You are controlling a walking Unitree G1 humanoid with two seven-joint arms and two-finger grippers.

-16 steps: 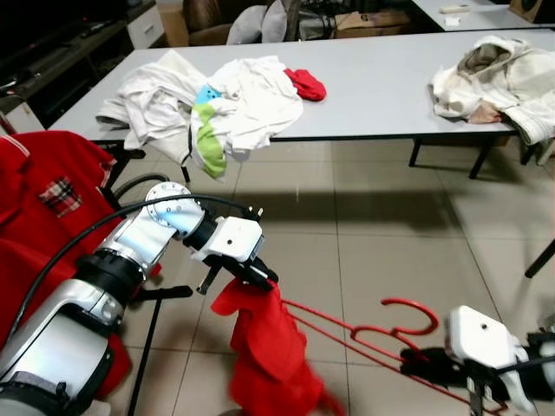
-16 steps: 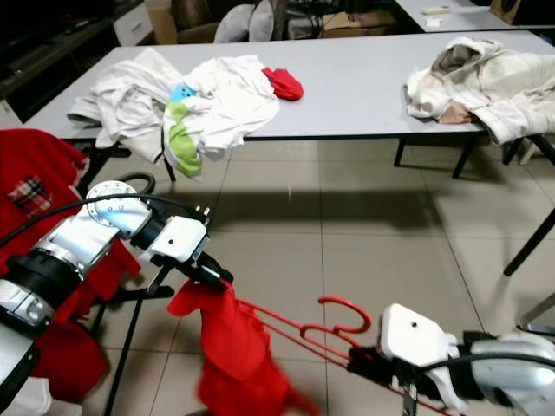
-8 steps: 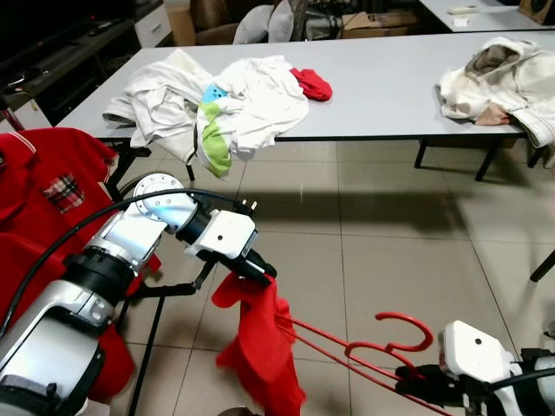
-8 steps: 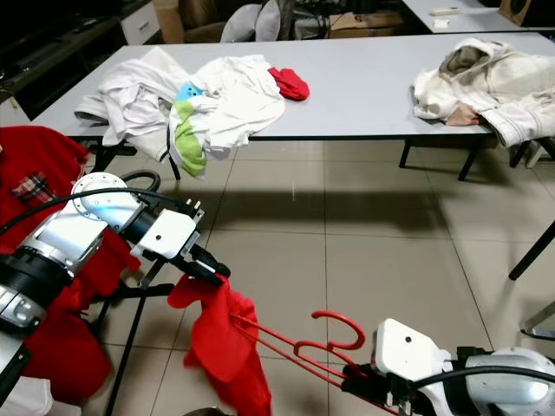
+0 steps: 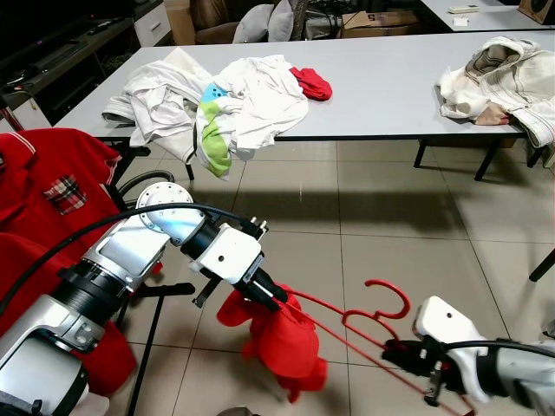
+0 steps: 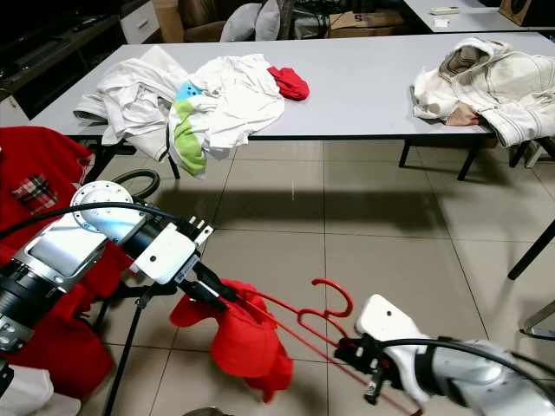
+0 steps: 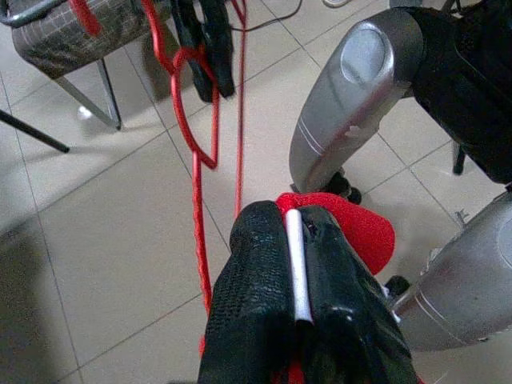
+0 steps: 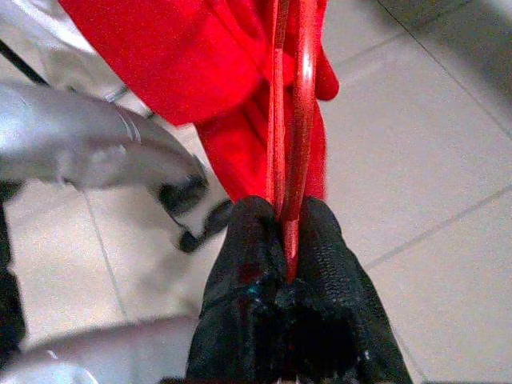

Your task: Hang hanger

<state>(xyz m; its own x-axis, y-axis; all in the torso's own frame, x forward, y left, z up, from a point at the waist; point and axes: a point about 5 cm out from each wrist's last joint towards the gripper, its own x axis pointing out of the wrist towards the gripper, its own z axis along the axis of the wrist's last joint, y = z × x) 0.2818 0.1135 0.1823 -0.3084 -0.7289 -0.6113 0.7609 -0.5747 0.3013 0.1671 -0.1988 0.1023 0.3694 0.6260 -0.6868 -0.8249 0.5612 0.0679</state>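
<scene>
on our far left hang red shirts (image 5: 52, 186) on what looks like a rack, its rail cut off at the edge so we cannot tell where a free spot would be. next comes our left gripper (image 5: 276, 297), fingers pressed together on the red cloth (image 5: 282, 338) bunched at one end of the hanger (image 5: 364, 316). the hanger sits low over the tiled floor (image 5: 364, 234), between our two arms, its hook curling upward in the middle. to the right, our right gripper (image 5: 397, 354) pinches the hanger's thin red wires near the base of the hook; in the right wrist view the fingers (image 8: 252, 264) close tight around them.

the risk we judge greatest: the cloth is crumpled rather than spread over the hanger, so it may slide off one end if we tilt the hanger while lifting it. the wire is thin and could twist in the right grip, turning the hook away from any rail.

behind, a grey table (image 5: 381, 95) carries a pile of white clothes (image 5: 217, 100) and a cream jacket (image 5: 503, 82). how the cloth sits on the hanger is hard to make out under its folds.
</scene>
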